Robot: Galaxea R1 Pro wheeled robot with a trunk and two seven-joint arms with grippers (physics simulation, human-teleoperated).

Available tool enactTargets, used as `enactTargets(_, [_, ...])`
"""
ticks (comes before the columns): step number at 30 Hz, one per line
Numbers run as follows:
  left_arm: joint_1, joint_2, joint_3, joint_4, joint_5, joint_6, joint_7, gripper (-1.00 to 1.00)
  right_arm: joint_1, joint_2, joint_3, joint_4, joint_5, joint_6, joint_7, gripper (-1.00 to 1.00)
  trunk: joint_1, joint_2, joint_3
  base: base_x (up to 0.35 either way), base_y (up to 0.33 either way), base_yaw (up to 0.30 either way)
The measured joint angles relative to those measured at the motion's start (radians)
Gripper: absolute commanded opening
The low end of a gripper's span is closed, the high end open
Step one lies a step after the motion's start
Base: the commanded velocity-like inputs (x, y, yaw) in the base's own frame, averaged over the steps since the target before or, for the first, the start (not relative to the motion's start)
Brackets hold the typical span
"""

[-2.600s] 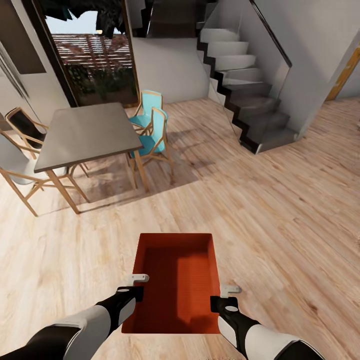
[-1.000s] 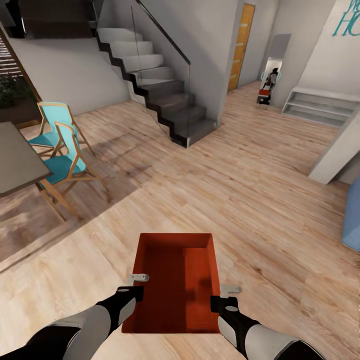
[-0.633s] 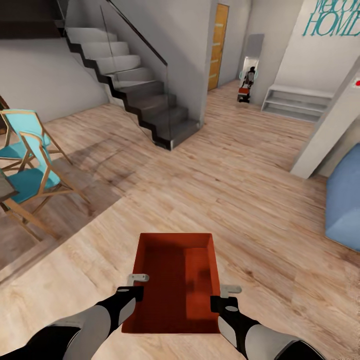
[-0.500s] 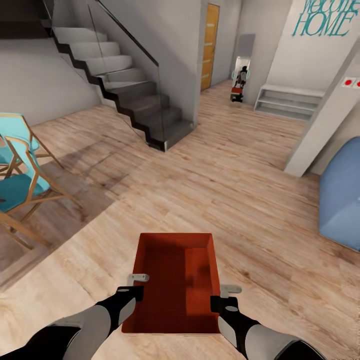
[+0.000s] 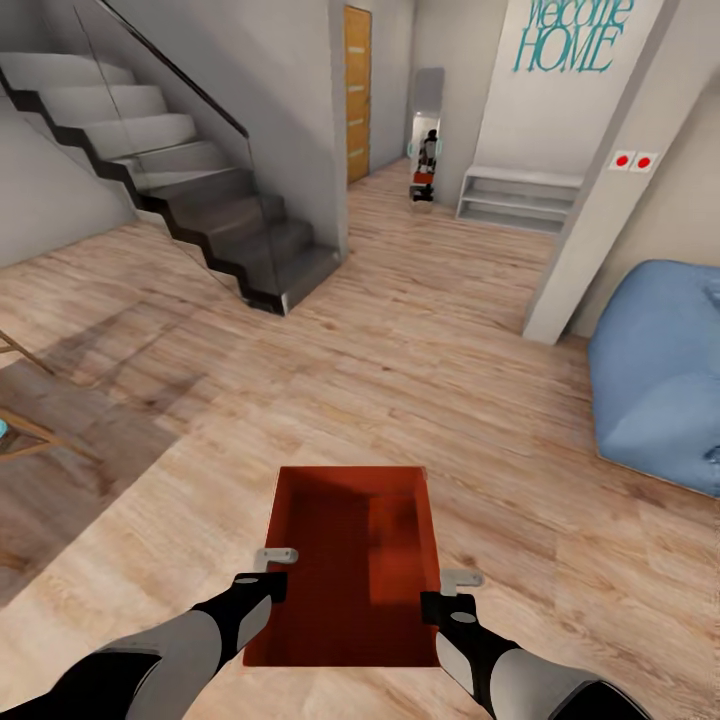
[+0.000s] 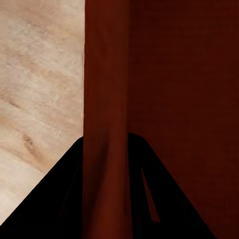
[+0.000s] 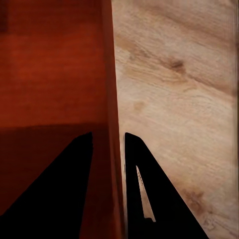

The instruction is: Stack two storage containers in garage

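One red-orange storage container (image 5: 350, 560), an open-top bin, hangs low in front of me over the light wood plank floor. My left gripper (image 5: 272, 568) is shut on its left wall and my right gripper (image 5: 452, 592) on its right wall. In the left wrist view the ribbed red wall (image 6: 107, 89) runs between the dark fingers of the left gripper (image 6: 107, 164). The right wrist view shows the opposite wall (image 7: 112, 89) pinched in the right gripper (image 7: 108, 164), with wood floor beside it. The other container and the garage are out of view.
A dark staircase (image 5: 200, 200) with a glass rail rises at the left. A blue sofa (image 5: 660, 380) sits at the right beside a white pillar (image 5: 590, 200). Ahead, a hallway leads past an orange door (image 5: 357, 90) to a mirror (image 5: 426, 150) and low white shelf (image 5: 520, 200).
The camera has turned right: the table and teal chairs slid out at the left, while the hallway and blue sofa came in. Both grippers hold the container as before.
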Motion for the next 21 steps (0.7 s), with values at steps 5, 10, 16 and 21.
enactTargets(5, [0.0, 0.0, -0.001, 0.0, 0.001, 0.0, 0.0, -1.0, 0.0, 0.0, 0.0, 0.0, 0.0, 0.0, 0.0, -1.0, 0.0, 0.0, 0.0, 0.322, 0.0, -0.286])
enactTargets(10, [0.0, -0.005, -0.003, 0.0, 0.004, 0.0, 0.008, -1.0, 0.0, -0.005, -0.001, 0.0, 0.0, 0.0, 0.007, -1.0, 0.0, 0.0, 0.0, 0.322, 0.0, -0.089])
enactTargets(16, [0.0, 0.0, -0.004, 0.0, 0.004, 0.0, 0.0, -1.0, 0.0, 0.0, 0.001, 0.0, 0.0, -0.001, 0.0, -1.0, 0.0, 0.0, 0.0, 0.322, 0.0, -0.005])
enactTargets(21, [0.0, 0.0, -0.004, 0.0, 0.004, 0.0, 0.0, -1.0, 0.0, 0.0, 0.0, 0.0, 0.0, -0.001, 0.0, -1.0, 0.0, 0.0, 0.0, 0.322, 0.0, 0.0])
